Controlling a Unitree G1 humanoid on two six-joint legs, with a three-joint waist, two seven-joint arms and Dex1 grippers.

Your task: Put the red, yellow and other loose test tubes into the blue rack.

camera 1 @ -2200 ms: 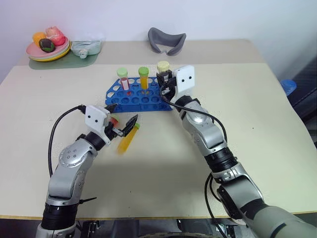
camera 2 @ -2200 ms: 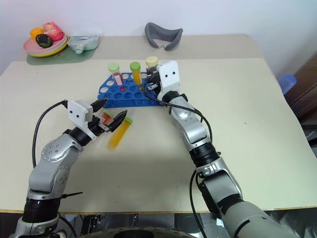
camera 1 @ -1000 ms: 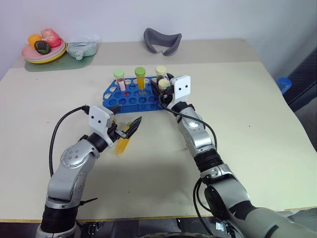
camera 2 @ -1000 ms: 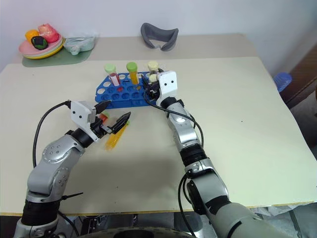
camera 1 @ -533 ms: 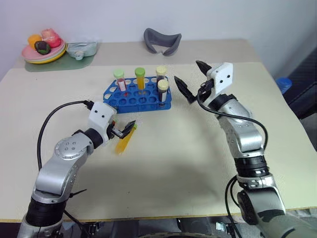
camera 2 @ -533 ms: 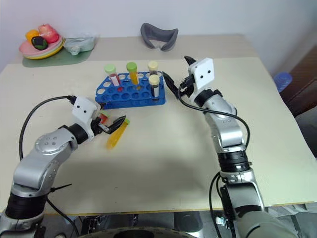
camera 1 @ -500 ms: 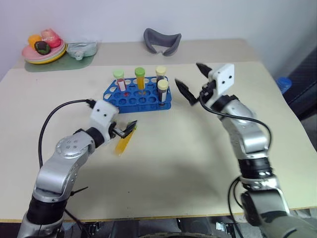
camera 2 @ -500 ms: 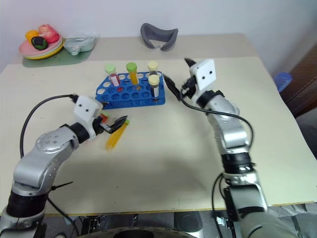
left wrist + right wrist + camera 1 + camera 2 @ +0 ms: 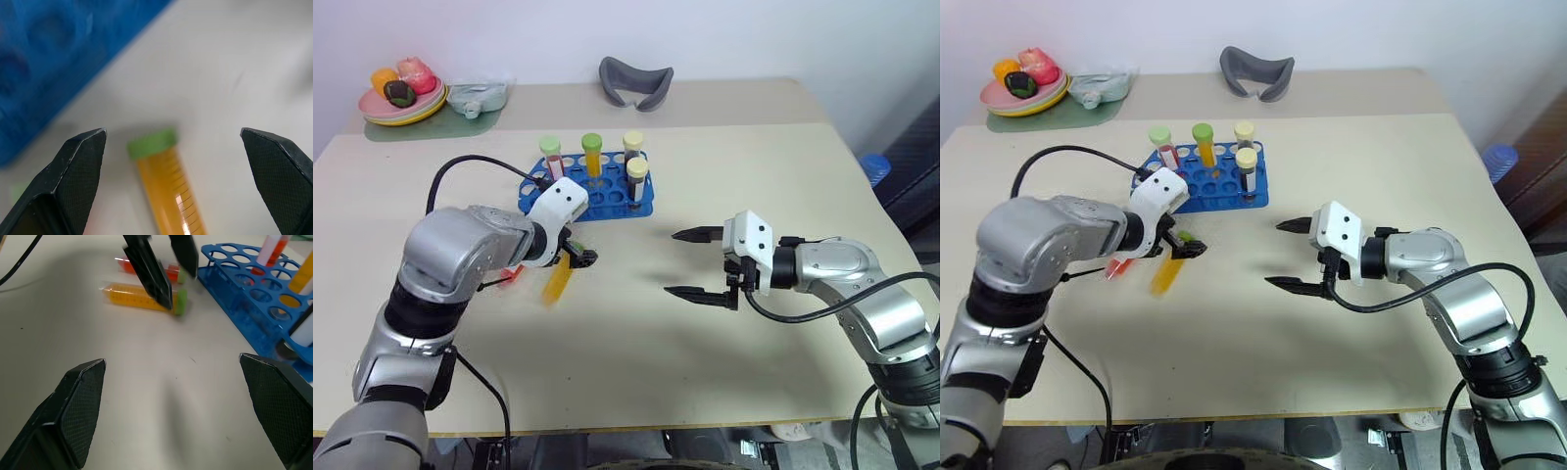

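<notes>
Loose test tubes: two lie flat on the worktop [image 9: 636, 372] in front of the blue rack [image 9: 607, 201], near its left end.
Red tube [image 9: 1116, 266]: leftmost, partly hidden under the left arm; lies just beside the yellow one.
Yellow-orange tube [image 9: 556, 280]: lies with its green cap [image 9: 152, 143] toward the rack, apart from the rack's front edge.
Left gripper [image 9: 576, 251]: released, fingers spread, pointing down over the capped end of the yellow-orange tube; the wrist view shows the cap between the two fingertips, with nothing grasped.
Blue rack: stands at mid-worktop and carries four upright tubes: a red one with a light green cap [image 9: 550, 147], a yellow-orange one with a green cap [image 9: 592, 143], and two with pale-yellow caps [image 9: 633, 140] at its right end.
Right gripper [image 9: 690, 263]: released, fingers wide apart and empty, pointing leftward above bare worktop, well to the right of the rack and tubes.
</notes>
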